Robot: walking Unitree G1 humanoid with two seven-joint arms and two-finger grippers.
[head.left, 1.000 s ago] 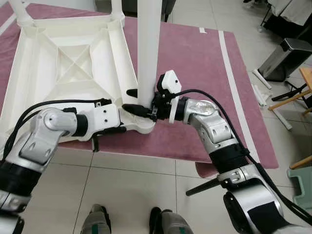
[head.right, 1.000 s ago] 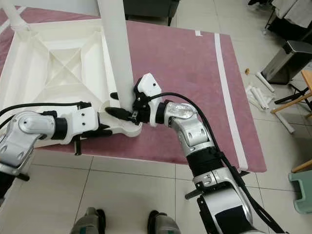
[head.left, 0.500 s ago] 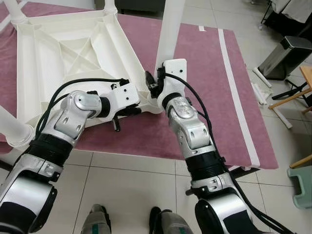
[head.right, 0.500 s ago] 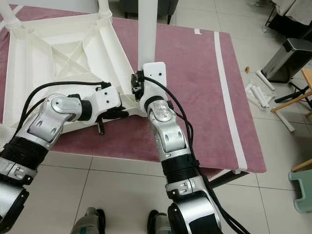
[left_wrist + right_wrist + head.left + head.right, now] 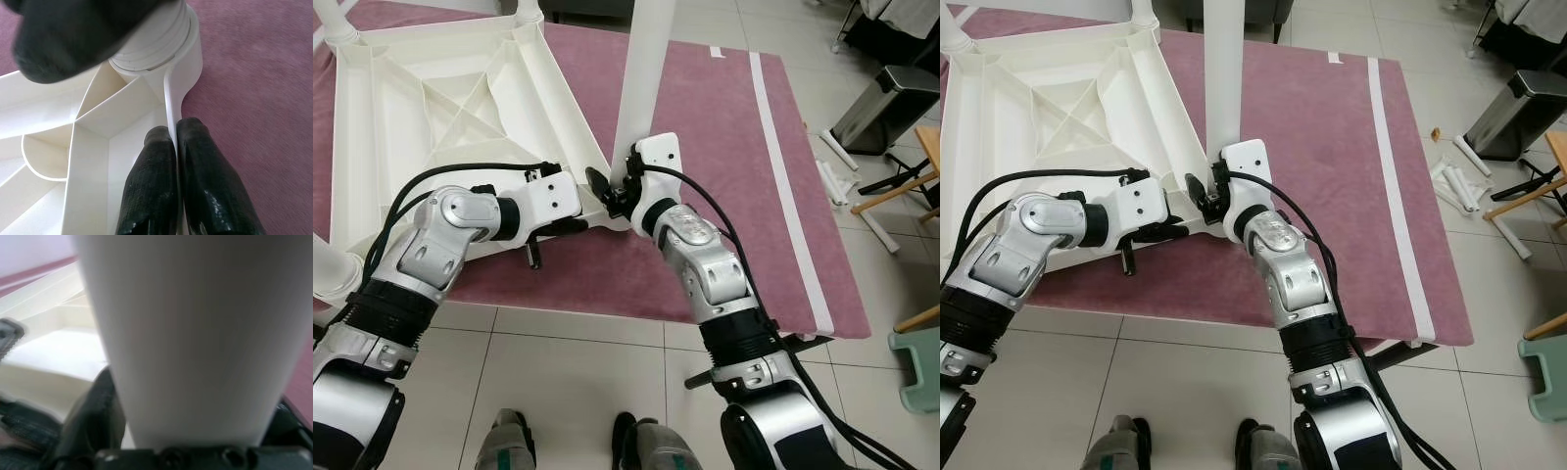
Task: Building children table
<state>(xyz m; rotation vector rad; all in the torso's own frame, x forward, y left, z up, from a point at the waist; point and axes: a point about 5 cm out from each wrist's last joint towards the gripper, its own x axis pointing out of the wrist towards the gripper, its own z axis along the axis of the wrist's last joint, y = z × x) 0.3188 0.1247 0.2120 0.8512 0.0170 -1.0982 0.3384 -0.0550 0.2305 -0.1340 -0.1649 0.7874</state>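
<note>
- white plastic children's table top (image 5: 440, 117), flipped upside down, underside ribs and diagonal cross braces facing up; lies flat on a purple-red mat (image 5: 705, 147)
- near corner of the top points toward the robot, round socket there
- white table leg (image 5: 641, 83) stands upright in that near-corner socket, slightly tilted, rising out of the top of the picture; threaded base rings seen at the socket in the left wrist view (image 5: 156, 49)
- another leg (image 5: 333, 269) at the left corner, thick white tube with ringed end
- two more legs at the far corners (image 5: 952, 34), (image 5: 1141, 12), only the bases in view
</note>
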